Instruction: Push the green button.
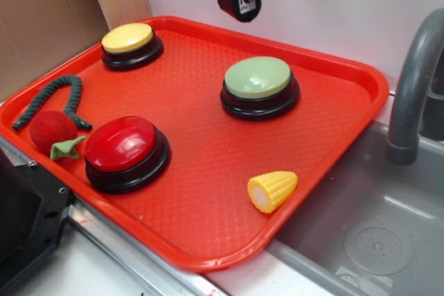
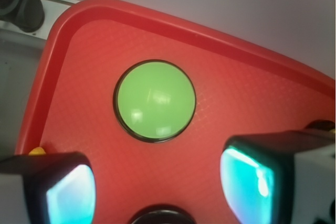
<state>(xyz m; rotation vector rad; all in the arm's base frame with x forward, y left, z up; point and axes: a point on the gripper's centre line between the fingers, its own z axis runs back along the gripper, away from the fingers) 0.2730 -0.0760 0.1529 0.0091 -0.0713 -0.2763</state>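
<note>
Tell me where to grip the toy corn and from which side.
Grip the toy corn across its thick middle, coming straight down from above. It lies on its side on the tray, near the front edge, with bare tray all around, so the fingers should fit either side of its rounded body. The tapered tip would likely slip.

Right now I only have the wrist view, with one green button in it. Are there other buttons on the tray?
Observer: Yes, a yellow button sits in the far left corner of the tray.
Operator: Any more?
Observer: A red button stands near the front edge, left of the green button.
Operator: Anything loose near the green one?
Observer: A toy corn lies in front of it, apart from it.
</note>
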